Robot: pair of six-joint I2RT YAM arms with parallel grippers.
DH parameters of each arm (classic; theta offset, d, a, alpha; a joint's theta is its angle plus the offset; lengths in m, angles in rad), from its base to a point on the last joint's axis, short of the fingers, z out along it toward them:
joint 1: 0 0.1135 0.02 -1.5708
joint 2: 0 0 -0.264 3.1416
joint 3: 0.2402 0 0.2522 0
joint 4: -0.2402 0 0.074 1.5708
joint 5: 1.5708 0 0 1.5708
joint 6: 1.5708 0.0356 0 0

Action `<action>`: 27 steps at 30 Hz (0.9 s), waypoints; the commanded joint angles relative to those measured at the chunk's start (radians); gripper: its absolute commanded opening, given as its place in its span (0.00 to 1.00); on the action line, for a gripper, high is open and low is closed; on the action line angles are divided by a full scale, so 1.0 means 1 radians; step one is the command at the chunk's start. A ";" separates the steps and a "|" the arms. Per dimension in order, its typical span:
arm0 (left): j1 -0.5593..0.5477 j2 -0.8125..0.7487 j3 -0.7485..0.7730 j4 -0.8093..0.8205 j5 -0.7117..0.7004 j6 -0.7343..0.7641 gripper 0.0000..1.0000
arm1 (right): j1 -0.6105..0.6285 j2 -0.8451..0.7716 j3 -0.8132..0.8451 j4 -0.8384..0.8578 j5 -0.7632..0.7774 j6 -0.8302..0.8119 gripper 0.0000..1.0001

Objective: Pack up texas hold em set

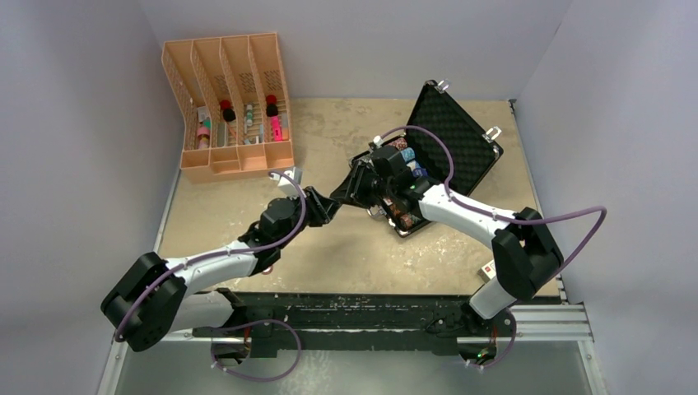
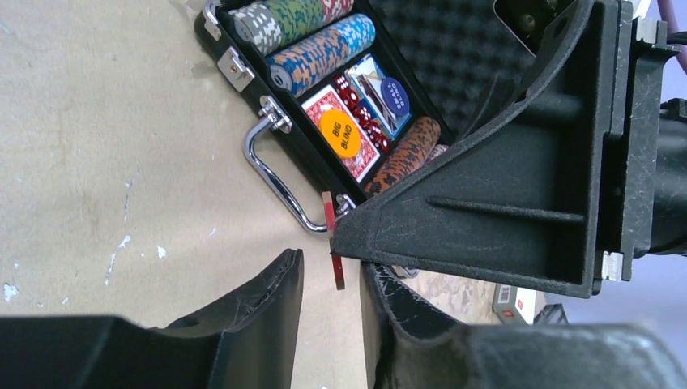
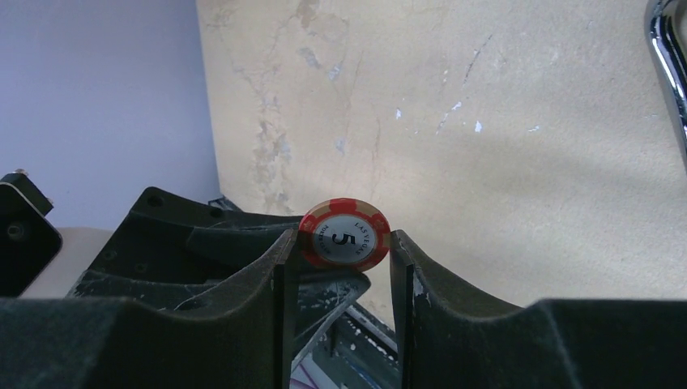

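The right end effector (image 3: 342, 243) pinches the red chip (image 3: 344, 233) by its rim, faces free, apparently so the half-open left end effector (image 2: 330, 263), straddling it untouched, can take it.

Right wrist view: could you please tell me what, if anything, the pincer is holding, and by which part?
The right pincer holds the red chip marked 5, pinched at opposite points of its rim, its face toward the camera.

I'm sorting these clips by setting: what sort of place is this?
Probably a robot test cell: plain grey partition walls box in a worn beige tabletop, and the left arm and right arm are mounted on an aluminium rail at its near edge.
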 commanded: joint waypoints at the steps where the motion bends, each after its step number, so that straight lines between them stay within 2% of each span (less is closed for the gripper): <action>1: -0.006 -0.023 -0.008 0.103 -0.079 -0.017 0.25 | -0.006 -0.042 -0.013 0.043 -0.038 0.025 0.34; 6: -0.006 -0.018 -0.002 0.103 -0.090 0.005 0.00 | -0.013 -0.046 -0.027 0.073 -0.054 0.020 0.34; 10: -0.006 -0.052 0.026 0.045 -0.078 0.031 0.00 | -0.051 -0.055 -0.007 0.072 -0.086 -0.085 0.53; 13: -0.006 -0.085 0.087 -0.081 -0.026 0.084 0.00 | -0.103 -0.086 -0.003 0.145 -0.228 -0.232 0.67; 18: -0.004 -0.166 0.186 -0.269 0.085 0.165 0.00 | -0.154 -0.154 0.018 0.184 -0.481 -0.500 0.74; 24: -0.004 -0.268 0.287 -0.357 0.324 0.253 0.00 | -0.158 -0.212 0.043 0.157 -0.739 -0.707 0.68; 27: -0.003 -0.294 0.326 -0.388 0.414 0.299 0.00 | -0.158 -0.249 0.041 0.172 -0.807 -0.741 0.58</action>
